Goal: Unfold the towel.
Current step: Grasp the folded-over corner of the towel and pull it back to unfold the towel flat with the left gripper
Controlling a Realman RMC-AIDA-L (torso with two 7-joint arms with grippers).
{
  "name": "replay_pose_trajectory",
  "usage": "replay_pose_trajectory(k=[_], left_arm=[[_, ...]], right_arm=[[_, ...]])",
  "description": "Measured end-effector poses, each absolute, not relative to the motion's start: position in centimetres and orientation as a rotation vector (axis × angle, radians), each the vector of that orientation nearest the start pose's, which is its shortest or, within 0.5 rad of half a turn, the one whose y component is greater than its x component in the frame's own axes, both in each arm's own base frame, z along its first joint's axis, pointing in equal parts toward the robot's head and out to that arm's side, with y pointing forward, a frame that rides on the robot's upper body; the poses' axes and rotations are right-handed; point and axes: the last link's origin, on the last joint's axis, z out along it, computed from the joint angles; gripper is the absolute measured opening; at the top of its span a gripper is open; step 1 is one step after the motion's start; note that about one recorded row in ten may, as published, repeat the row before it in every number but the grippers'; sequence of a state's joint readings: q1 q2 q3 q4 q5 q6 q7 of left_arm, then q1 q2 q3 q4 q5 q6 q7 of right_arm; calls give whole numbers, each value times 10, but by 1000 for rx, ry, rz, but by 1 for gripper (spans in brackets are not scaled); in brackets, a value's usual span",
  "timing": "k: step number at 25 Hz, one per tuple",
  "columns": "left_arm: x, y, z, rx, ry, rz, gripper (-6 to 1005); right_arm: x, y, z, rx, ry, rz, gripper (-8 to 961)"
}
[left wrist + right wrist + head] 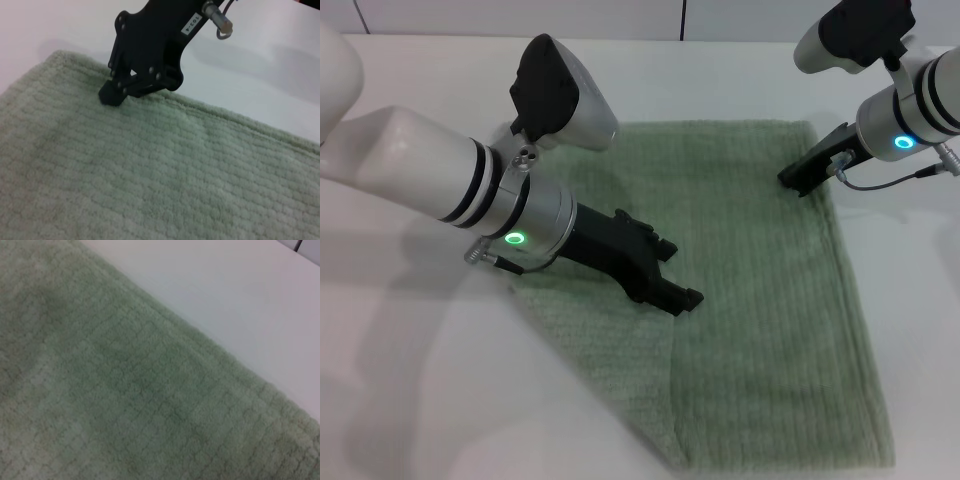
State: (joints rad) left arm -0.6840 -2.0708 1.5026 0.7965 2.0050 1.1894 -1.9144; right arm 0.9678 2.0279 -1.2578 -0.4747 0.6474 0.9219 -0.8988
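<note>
Towel (760,330) first: sage-green and ribbed, it lies spread on the white surface (410,400), filling the middle and lower right of the head view. Nearest me, its lower left is folded over, so a slanting edge runs from the left side down to the bottom hem, and a paler strip of cloth shows beside that fold.

A little farther in, at centre left, the left hand (670,290) reaches out of its silver-and-white arm, black and low over the cloth. Its fingers look wide open with nothing between them, though I cannot tell for certain.

Farther back, in the upper right of the frame, the right hand (802,180) comes down onto the towel's right edge near the far corner. The left wrist view shows its tip (112,95) pressed against the terry just inside the hem; whether it is clenched on the fabric or loose, I cannot tell.
</note>
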Motion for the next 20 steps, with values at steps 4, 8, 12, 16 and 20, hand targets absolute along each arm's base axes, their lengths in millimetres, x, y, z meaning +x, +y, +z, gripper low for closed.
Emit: replay_pose_trajectory(k=[4, 8, 12, 16, 20], left_arm=[[-188, 355, -88, -2996, -569, 36, 750], [-190, 356, -88, -2995, -550, 72, 750], [-190, 355, -89, -3004, -535, 93, 750], [-188, 354, -89, -3009, -526, 93, 749], [-188, 354, -88, -3014, -518, 102, 612]], right_arm=[[213, 439, -51, -2530, 788, -385, 86], [212, 440, -51, -2530, 786, -383, 88], [212, 440, -51, -2530, 786, -383, 90], [212, 440, -51, -2530, 786, -383, 91], [212, 440, -51, -2530, 785, -383, 93]])
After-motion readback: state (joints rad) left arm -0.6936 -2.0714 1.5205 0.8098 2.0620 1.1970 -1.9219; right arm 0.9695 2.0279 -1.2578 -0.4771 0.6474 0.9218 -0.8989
